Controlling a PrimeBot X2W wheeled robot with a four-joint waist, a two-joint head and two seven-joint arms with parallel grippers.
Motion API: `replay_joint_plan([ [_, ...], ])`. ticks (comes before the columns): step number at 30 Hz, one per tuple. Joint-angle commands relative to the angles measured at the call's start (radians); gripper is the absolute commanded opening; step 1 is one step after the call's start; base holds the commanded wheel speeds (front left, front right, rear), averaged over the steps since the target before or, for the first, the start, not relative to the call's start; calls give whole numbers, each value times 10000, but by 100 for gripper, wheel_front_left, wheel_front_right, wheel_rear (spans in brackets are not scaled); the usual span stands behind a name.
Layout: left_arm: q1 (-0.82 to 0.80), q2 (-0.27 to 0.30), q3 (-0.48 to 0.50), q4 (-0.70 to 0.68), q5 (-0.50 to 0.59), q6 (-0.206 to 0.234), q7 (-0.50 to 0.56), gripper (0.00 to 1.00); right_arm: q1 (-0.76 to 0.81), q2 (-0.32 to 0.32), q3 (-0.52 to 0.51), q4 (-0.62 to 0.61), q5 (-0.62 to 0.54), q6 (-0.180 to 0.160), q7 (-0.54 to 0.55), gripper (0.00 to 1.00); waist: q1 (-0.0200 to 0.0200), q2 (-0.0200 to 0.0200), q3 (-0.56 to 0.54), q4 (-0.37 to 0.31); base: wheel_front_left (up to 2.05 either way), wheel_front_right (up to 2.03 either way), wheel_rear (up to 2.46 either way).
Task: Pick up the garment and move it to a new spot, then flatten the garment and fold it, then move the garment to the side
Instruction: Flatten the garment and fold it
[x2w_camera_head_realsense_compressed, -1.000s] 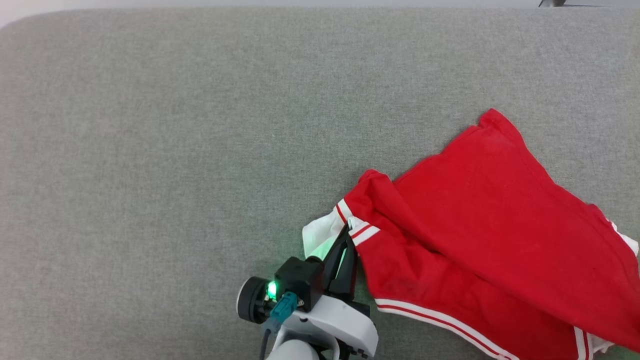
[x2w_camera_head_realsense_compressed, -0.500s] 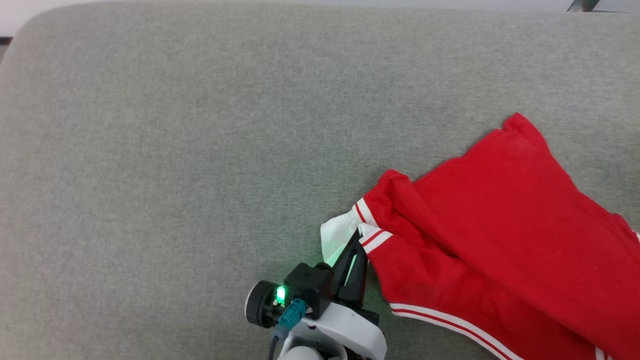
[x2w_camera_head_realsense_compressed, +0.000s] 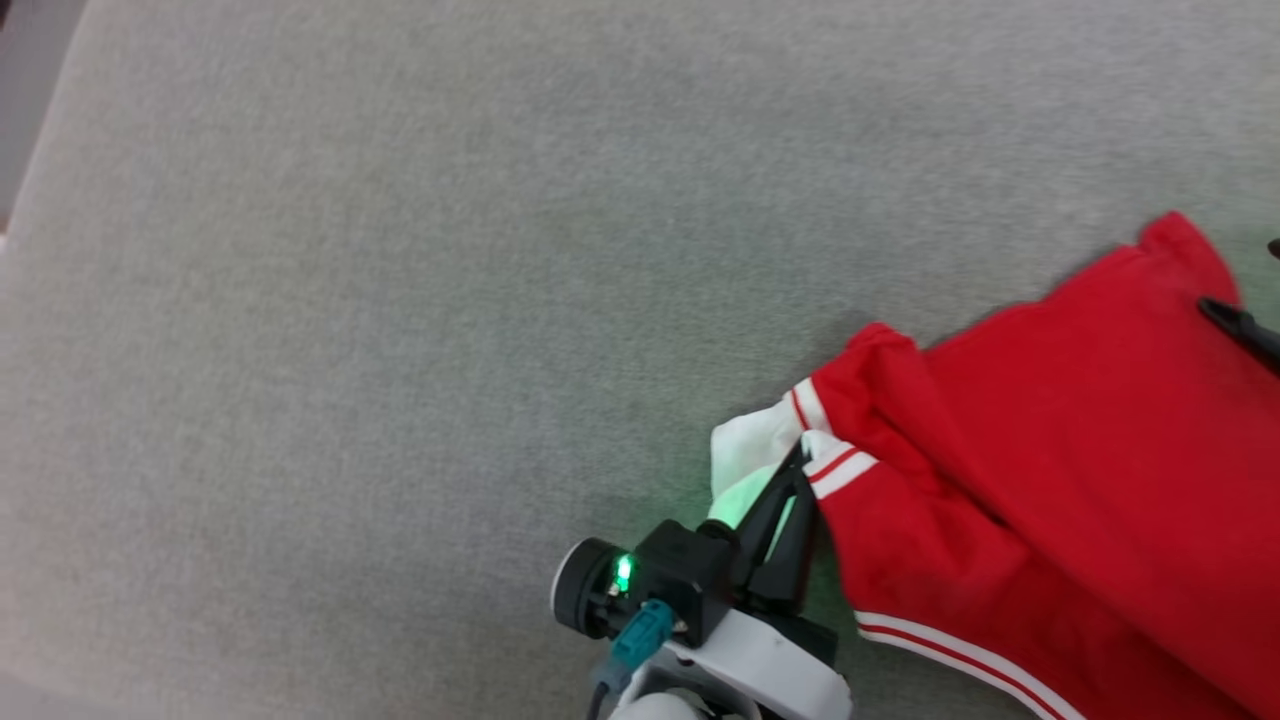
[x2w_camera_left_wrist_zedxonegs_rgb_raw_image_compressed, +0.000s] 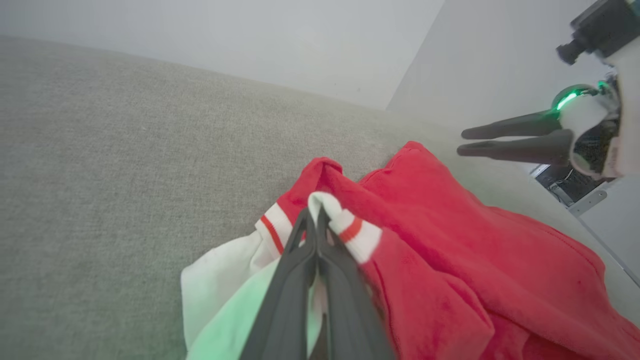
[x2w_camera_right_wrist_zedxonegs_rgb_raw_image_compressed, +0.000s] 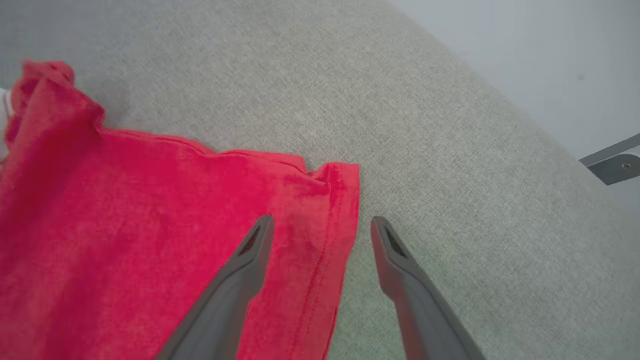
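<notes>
1. The garment (x2w_camera_head_realsense_compressed: 1050, 450), a red jersey, lies crumpled on the grey fabric-covered bench (x2w_camera_head_realsense_compressed: 350, 300). In the head view it sits toward the robot's right and runs off the right and bottom edges of that view.
2. Left end effector (x2w_camera_head_realsense_compressed: 799, 458): the jaws are fully closed and pinch the garment at a fold of its white-and-red striped trim (x2w_camera_head_realsense_compressed: 838, 468). In the left wrist view the trim wraps over the fingertips.
3. A white side panel (x2w_camera_head_realsense_compressed: 745, 450) of the garment spreads out on the bench just beside the left end effector's fingers. Its lower part is tinted by the green light (x2w_camera_head_realsense_compressed: 622, 573) on that wrist.
4. Right end effector (x2w_camera_right_wrist_zedxonegs_rgb_raw_image_compressed: 322, 220): the jaws stand wide apart and hold nothing.
5. In the right wrist view, one finger is over red cloth and the other over bare bench. The garment's far corner (x2w_camera_right_wrist_zedxonegs_rgb_raw_image_compressed: 340, 175) lies just ahead of the tips.
6. In the left wrist view, the right end effector hangs above the garment's far side, clear of the cloth.
7. Between the two end effectors, the red body of the garment rests on the bench in loose folds, not flat.
</notes>
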Motion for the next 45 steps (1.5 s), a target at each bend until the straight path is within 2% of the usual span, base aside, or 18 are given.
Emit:
replay_joint_plan([
  [1,-130,-10,-64,-93,-88,88,5,0,-223,131,94,133,-52,-15,42,100,0,0,376,390,0,0,0],
  [9,-253,-10,-391,-569,-293,424,5,0,-950,338,902,922,-493,-15,247,100,0,0,684,774,0,0,0],
  [16,-231,-12,-422,-744,-308,563,5,0,-912,370,1316,1490,-709,-25,400,100,0,0,799,838,0,0,0],
  [17,-234,-11,-426,-750,-316,571,5,0,-853,390,1361,1496,-707,-25,448,87,0,0,808,838,0,0,0],
  [19,-254,-13,-434,-765,-317,559,5,0,-785,414,1431,1459,-649,-25,544,0,0,0,819,829,0,0,0],
  [22,-316,-11,-440,-707,-322,540,5,0,-762,432,1468,1418,-598,-25,530,0,0,0,782,801,0,0,0],
  [27,-341,-11,-314,-545,-363,450,5,0,-1045,674,1365,1546,12,-16,-120,0,0,0,532,677,0,0,0],
  [33,-708,-4,29,12,-245,60,5,0,-1515,928,742,2319,1232,-15,-1273,0,0,0,113,443,0,0,0],
  [38,-1657,122,488,925,-169,-361,30,0,-1867,1101,132,3173,1954,-15,-1967,0,0,0,-132,245,0,0,0],
  [45,-4735,230,1757,1946,-932,-943,1197,0,-2981,1383,-935,4391,2879,-15,-2703,0,0,0,0,-163,0,0,0],
])
